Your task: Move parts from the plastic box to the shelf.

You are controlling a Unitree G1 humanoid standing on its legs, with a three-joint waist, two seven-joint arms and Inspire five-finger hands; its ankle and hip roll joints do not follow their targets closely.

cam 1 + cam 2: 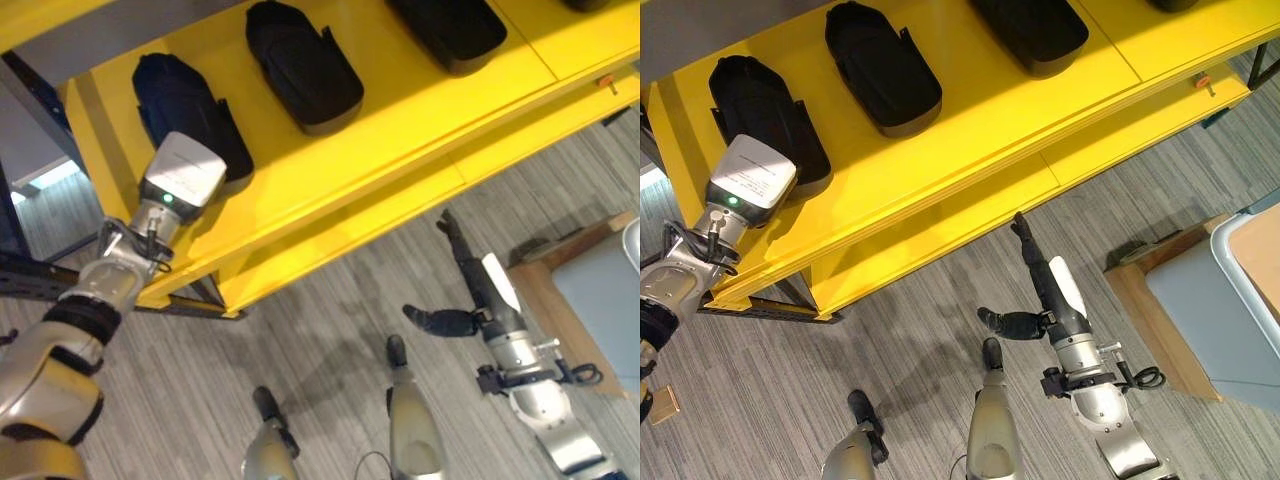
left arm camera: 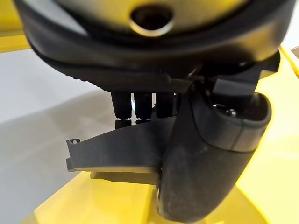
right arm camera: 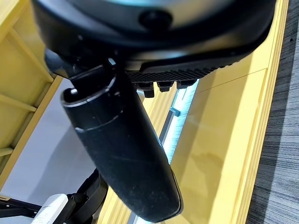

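Note:
A black moulded part [image 1: 175, 95] lies at the left end of the yellow shelf [image 1: 330, 170]. My left hand [image 1: 182, 170] rests over its near end. In the left wrist view the fingers [image 2: 122, 106] reach down onto the part's rim [image 2: 117, 149] and the thumb [image 2: 205, 158] closes against its end. Three more black parts [image 1: 303, 65] [image 1: 450, 30] lie further right on the same shelf. My right hand [image 1: 1045, 285] hangs over the floor below the shelf's front edge, fingers straight, thumb spread, holding nothing. The grey plastic box [image 1: 1210, 320] stands at the far right.
The box sits on a low wooden base [image 1: 1140, 310]. A lower yellow shelf board [image 1: 940, 225] juts out beneath the top one. A dark metal frame [image 1: 30, 270] stands at the shelf's left end. Grey striped carpet [image 1: 330, 350] lies between shelf and box.

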